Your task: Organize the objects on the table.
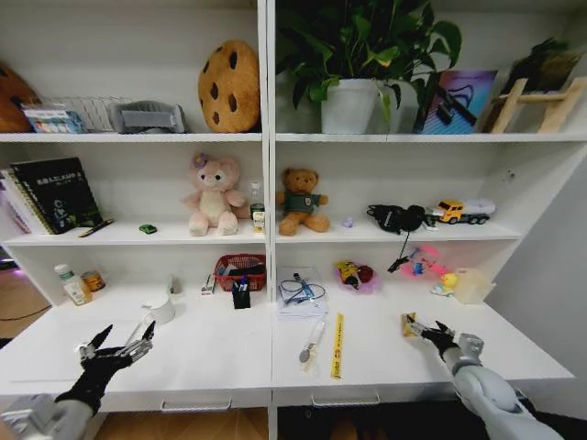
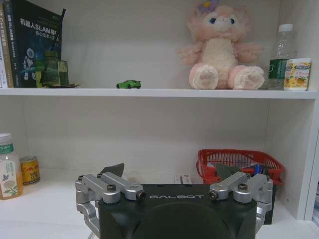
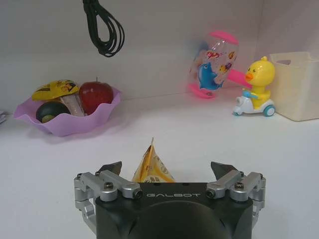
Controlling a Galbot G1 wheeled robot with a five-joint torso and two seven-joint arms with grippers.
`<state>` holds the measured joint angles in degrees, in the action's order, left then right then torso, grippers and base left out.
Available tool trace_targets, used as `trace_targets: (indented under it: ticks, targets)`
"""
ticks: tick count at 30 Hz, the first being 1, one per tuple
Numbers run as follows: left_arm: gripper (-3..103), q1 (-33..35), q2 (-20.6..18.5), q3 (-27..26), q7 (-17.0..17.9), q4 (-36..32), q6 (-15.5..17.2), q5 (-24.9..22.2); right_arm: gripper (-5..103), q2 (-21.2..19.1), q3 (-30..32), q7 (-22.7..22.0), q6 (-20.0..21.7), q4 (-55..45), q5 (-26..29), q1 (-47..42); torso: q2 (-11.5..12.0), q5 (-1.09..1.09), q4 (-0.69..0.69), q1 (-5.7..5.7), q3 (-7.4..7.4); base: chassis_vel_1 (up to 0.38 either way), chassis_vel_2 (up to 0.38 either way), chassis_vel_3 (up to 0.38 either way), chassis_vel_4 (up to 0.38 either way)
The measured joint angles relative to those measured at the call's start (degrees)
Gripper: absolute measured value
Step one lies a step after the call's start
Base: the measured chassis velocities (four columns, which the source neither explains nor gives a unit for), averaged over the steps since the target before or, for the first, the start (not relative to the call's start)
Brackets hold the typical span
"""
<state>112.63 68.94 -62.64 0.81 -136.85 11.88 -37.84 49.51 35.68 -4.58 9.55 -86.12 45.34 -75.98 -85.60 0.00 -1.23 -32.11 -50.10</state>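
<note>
1. The long white table (image 1: pixel 211 353) is being worked at, its top strewn with small things below the shelves.
2. The left gripper (image 1: pixel 117 346) is being held spread and empty over the table's left part.
3. The right gripper (image 3: pixel 167 172) is being held open around a small yellow packet (image 3: pixel 151 167) at the table's right; closing appears due next.

Tabletop (image 1: pixel 211 353) is looking plain white, a yellow packet (image 3: pixel 152 168) is sitting by the black-and-silver right gripper (image 3: pixel 169 172), purple bowl (image 3: pixel 70 122) is holding a red apple (image 3: pixel 95 95), and the red basket (image 2: pixel 239 162) is showing too.
</note>
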Motion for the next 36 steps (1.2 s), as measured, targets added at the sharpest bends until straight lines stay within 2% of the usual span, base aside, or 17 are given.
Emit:
trace_targets:
  ticks: [5, 7, 11, 13, 14, 15, 16, 19, 20, 21, 23, 25, 26, 30, 32, 33, 36]
  targets:
    - [100, 0.0, 0.0, 0.0, 0.0, 0.0, 0.0, 0.0, 99, 0.0, -2.4, 0.2, 0.5, 1.3, -0.3, 2.4, 0.0, 0.01, 0.01, 0.0, 0.0, 0.0, 0.0, 0.0, 0.0]
    - [100, 0.0, 0.0, 0.0, 0.0, 0.0, 0.0, 0.0, 93, 0.1, -3.9, 0.9, 0.5, 2.6, -0.7, 4.1, 0.0, 0.0, 0.01, 0.0, 0.0, 0.0, 0.0, 0.0, 0.0]
    - [100, 0.0, 0.0, 0.0, 0.0, 0.0, 0.0, 0.0, 86, 0.2, -4.6, 1.1, 0.4, 3.4, -1.3, 5.0, 0.0, 0.01, 0.0, 0.0, 0.0, 0.0, 0.0, 0.0, 0.0]
    - [100, 0.0, 0.0, 0.0, 0.0, 0.0, 0.0, 0.0, 75, 0.3, -4.8, 1.1, 0.2, 3.5, -1.5, 5.1, 0.0, 0.0, 0.0, 0.0, 0.0, 0.0, 0.0, 0.0, 0.0]
    - [100, 0.0, 0.0, 0.0, 0.0, 0.0, 0.0, 0.0, 75, 0.3, -4.8, 1.1, 0.2, 3.5, -1.5, 5.1, 0.0, 0.0, 0.0, 0.0, 0.0, 0.0, 0.0, 0.0, 0.0]
    - [100, 0.0, 0.0, 0.0, 0.0, 0.0, 0.0, 0.0, 64, 0.4, -4.8, 1.3, -0.4, 3.5, -2.2, 5.0, 0.0, 0.0, 0.0, 0.0, 0.0, 0.0, 0.0, 0.0, 0.0]
    - [100, 0.0, 0.0, 0.0, 0.0, 0.0, 0.0, 0.0, 58, 0.4, -4.8, 1.4, -0.7, 3.5, -2.8, 4.9, 0.0, 0.0, 0.0, 0.0, 0.0, 0.0, 0.0, 0.0, 0.0]
    - [100, 0.0, 0.0, 0.0, 0.0, 0.0, 0.0, 0.0, 58, 0.5, -4.8, 1.5, -0.9, 3.5, -3.1, 4.8, 0.0, 0.0, 0.0, 0.0, 0.0, 0.0, 0.0, 0.0, 0.0]
    - [100, 0.0, 0.0, 0.0, 0.0, 0.0, 0.0, 0.0, 53, 0.5, -4.8, 1.5, -0.9, 3.4, -3.2, 4.6, 0.0, 0.01, 0.0, 0.0, 0.0, 0.0, 0.0, 0.0, 0.0]
    - [100, 0.0, 0.0, 0.0, 0.0, 0.0, 0.0, 0.0, 43, 0.4, -4.8, 1.5, -1.0, 3.3, -3.3, 4.5, 0.0, 0.0, -0.01, 0.0, 0.0, 0.0, 0.0, 0.0, 0.0]
    - [100, 0.0, 0.0, 0.0, 0.0, 0.0, 0.0, 0.0, 43, 0.4, -4.8, 1.5, -1.0, 3.3, -3.4, 4.6, 0.0, 0.0, 0.0, 0.0, 0.0, 0.0, 0.0, 0.0, 0.0]
    - [100, 0.0, 0.0, 0.0, 0.0, 0.0, 0.0, 0.0, 32, 0.4, -4.8, 1.5, -1.1, 3.2, -3.9, 4.6, 0.0, 0.0, 0.0, 0.0, 0.0, 0.0, 0.0, 0.0, 0.0]
    - [100, 0.0, 0.0, 0.0, 0.0, 0.0, 0.0, 0.0, 32, 0.4, -4.8, 1.5, -1.1, 3.2, -3.9, 4.6, 0.0, 0.0, 0.0, 0.0, 0.0, 0.0, 0.0, 0.0, 0.0]
    - [100, 0.0, 0.0, 0.0, 0.0, 0.0, 0.0, 0.0, 10, 0.6, -4.4, 1.5, -1.3, 2.2, -4.3, 4.4, 0.0, 0.0, 0.0, 0.0, 0.0, 0.0, 0.0, 0.0, 0.0]
    - [100, 0.0, 0.0, 0.0, 0.0, 0.0, 0.0, 0.0, 10, 0.7, -4.3, 1.5, -1.4, 2.0, -4.6, 4.3, 0.0, 0.0, 0.0, 0.0, 0.0, 0.0, 0.0, 0.0, 0.0]
    - [100, 0.0, 0.0, 0.0, 0.0, 0.0, 0.0, 0.0, 3, 0.7, -3.9, 1.7, -2.4, 1.8, -5.8, 4.3, 0.0, 0.01, 0.0, 0.0, 0.0, 0.0, 0.0, 0.0, 0.0]
    - [100, 0.0, 0.0, 0.0, 0.0, 0.0, 0.0, 0.0, 1, 0.6, -3.3, 2.3, -4.0, 0.7, -7.5, 4.1, 0.0, 0.01, 0.0, 0.0, 0.0, 0.0, 0.0, 0.0, 0.0]
